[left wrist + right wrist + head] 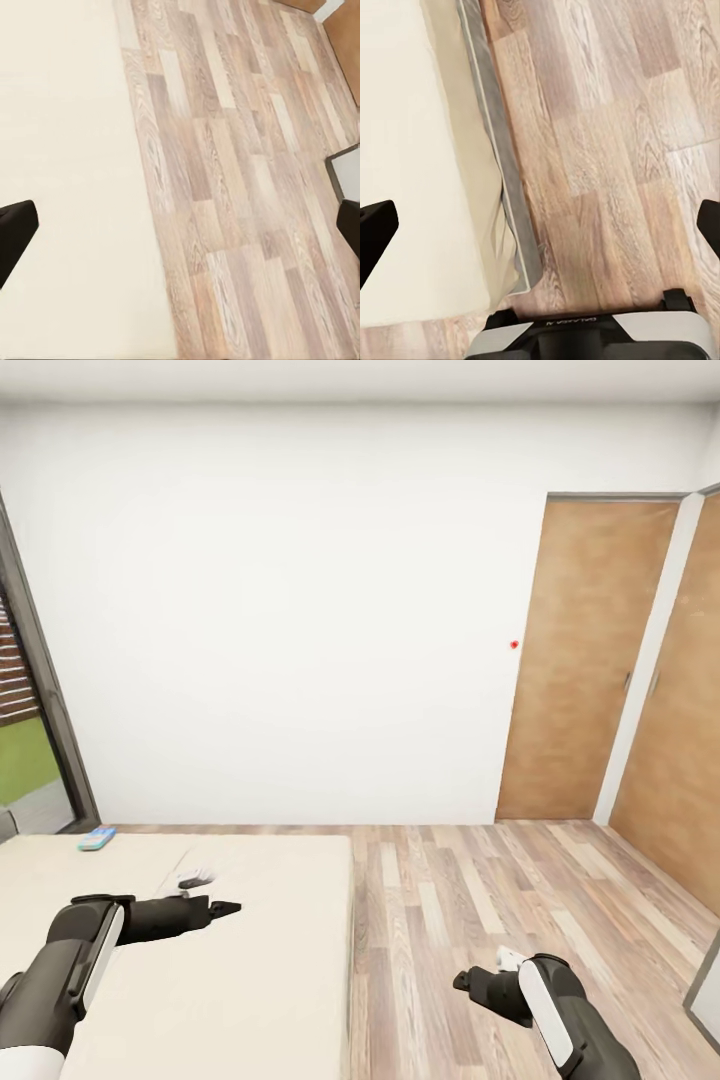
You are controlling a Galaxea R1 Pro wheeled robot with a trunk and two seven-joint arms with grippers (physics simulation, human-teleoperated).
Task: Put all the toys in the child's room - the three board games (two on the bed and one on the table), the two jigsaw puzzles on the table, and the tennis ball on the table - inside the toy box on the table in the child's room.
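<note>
A big white wall [300,610] stands far off, with brown wooden doors [590,660] on the right. The wood floor [480,920] runs beside the beige bed [250,960] on the left. A small blue board game [97,839] lies at the bed's far left edge. The left gripper [222,907] hangs over the bed, the right gripper [462,980] over the floor; both have their jaws spread wide, holding nothing.

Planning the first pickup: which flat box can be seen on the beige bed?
The small blue box, lying on the beige bed well beyond the left gripper. It sits farther off, near the bed's far edge.
</note>
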